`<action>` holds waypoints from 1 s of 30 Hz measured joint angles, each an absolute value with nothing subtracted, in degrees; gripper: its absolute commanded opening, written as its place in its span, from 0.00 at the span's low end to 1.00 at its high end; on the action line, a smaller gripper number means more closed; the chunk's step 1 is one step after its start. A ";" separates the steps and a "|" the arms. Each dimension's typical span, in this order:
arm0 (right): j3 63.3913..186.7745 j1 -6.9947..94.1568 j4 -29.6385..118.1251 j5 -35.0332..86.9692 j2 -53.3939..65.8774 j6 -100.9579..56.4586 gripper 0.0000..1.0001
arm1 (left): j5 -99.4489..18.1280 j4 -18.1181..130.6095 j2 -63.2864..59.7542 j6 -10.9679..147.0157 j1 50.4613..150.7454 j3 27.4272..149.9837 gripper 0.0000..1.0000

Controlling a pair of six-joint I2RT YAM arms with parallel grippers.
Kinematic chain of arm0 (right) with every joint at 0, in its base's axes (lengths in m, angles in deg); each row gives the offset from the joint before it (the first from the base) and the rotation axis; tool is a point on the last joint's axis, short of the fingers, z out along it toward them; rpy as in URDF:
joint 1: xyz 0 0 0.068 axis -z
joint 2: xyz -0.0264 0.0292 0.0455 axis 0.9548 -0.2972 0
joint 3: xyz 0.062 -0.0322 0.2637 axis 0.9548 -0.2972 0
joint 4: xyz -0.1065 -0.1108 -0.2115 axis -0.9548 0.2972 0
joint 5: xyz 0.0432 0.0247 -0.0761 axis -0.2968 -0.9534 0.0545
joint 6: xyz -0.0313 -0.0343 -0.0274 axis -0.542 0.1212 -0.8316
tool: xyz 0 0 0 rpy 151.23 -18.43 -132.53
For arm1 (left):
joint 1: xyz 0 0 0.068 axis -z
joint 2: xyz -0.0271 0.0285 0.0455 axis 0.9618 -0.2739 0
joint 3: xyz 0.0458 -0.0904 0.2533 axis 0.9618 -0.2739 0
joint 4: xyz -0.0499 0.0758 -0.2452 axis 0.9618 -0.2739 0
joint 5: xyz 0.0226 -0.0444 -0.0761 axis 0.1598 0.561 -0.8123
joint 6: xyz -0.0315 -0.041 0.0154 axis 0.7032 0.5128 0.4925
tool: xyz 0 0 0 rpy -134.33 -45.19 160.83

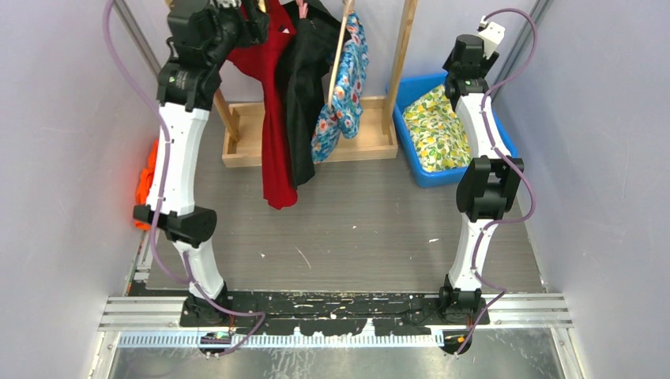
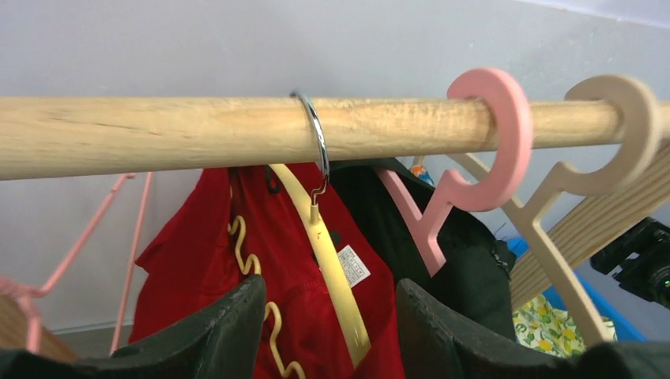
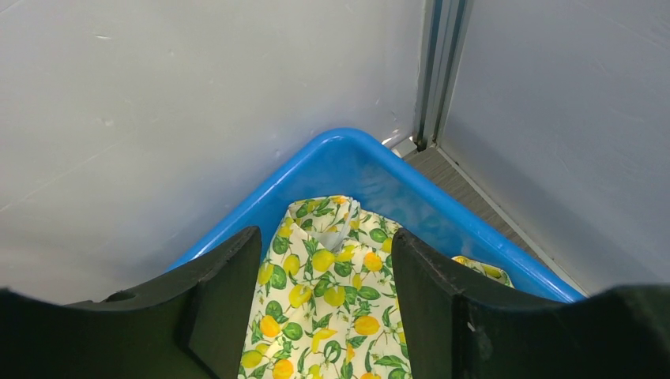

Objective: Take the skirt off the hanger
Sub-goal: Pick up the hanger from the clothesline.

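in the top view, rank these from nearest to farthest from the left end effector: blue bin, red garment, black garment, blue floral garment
From the left end effector:
1. red garment, hanging right beside it on the rack
2. black garment, next along to the right
3. blue floral garment, further right on the rack
4. blue bin, far right, past the rack's post

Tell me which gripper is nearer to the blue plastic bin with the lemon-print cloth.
Right. The right gripper hovers open above the blue plastic bin and its lemon-print cloth; the left gripper is far to its left, up at the wooden rail by the red garment.
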State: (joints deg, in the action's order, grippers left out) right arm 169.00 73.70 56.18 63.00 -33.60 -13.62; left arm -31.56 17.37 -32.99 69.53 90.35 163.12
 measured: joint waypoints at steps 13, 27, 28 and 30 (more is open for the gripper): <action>169.00 73.77 56.16 63.04 -33.60 -13.67 0.67 | -31.10 18.94 -40.35 69.83 91.29 166.55 0.60; 169.00 73.96 56.14 63.06 -34.21 -13.69 0.67 | -25.90 19.16 -43.41 63.58 92.26 167.21 0.49; 169.02 73.94 56.14 63.06 -34.23 -13.69 0.67 | -25.15 19.14 -43.66 63.01 92.43 167.21 0.48; 169.02 73.94 56.14 63.06 -34.23 -13.69 0.66 | -23.80 19.12 -43.98 61.77 92.54 167.10 0.48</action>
